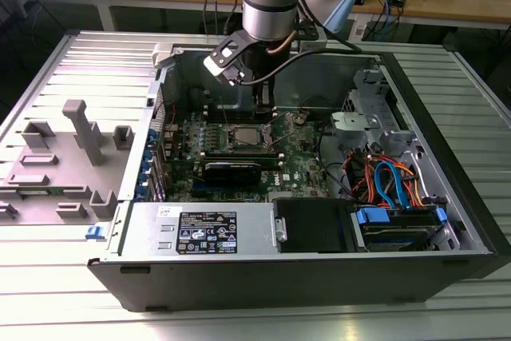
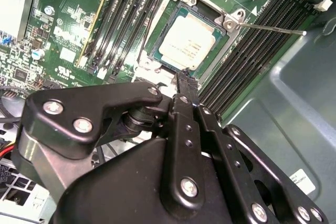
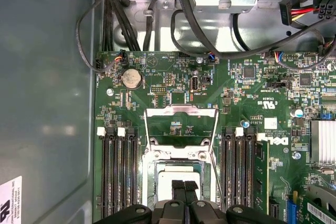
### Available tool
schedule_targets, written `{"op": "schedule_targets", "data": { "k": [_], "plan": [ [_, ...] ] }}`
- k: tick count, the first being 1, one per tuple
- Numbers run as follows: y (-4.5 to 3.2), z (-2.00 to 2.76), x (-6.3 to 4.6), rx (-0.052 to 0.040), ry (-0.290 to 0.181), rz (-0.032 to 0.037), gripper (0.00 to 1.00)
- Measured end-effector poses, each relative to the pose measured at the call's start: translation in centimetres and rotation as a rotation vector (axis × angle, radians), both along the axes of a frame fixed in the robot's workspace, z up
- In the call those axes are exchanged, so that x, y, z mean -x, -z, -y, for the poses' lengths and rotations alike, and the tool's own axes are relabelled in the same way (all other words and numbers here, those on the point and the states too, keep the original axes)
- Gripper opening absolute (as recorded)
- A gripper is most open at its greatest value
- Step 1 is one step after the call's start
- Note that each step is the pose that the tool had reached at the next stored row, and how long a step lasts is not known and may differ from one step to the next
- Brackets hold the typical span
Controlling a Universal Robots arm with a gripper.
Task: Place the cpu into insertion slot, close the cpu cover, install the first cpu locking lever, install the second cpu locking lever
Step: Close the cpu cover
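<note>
Hanging low inside the case: gripper [image 3: 184,186], jaws pressed together, nothing held. At its tips, cpu [image 2: 188,43], lying flat and square within insertion slot [image 2: 163,31]; placement judged done. Beyond, cpu cover [image 3: 181,112], swung open, not yet closed. Thin locking lever [image 2: 273,28], unlatched, sticking out sideways. Step in hand judged cover closing; calls for a downward push on the cover's free edge, clear of the cpu.

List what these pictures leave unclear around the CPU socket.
First wrist view: the end effector covers part of the cpu.
Second wrist view: the end effector hides the insertion slot's nearest corner; contact with the cpu is unclear.
Exterior view: insertion slot too small for detail.
</note>
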State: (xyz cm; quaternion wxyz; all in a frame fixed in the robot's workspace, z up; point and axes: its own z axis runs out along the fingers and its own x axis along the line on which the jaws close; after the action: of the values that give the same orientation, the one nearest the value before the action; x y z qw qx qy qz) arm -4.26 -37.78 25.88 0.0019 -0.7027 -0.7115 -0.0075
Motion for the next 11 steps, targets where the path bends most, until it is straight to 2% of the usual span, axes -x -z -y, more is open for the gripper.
{"op": "schedule_targets", "data": {
  "k": [11],
  "plan": [
    [-1.28, 0.00, 0.0, -0.0001, 0.000, 0.0000, 0.11]
  ]
}}
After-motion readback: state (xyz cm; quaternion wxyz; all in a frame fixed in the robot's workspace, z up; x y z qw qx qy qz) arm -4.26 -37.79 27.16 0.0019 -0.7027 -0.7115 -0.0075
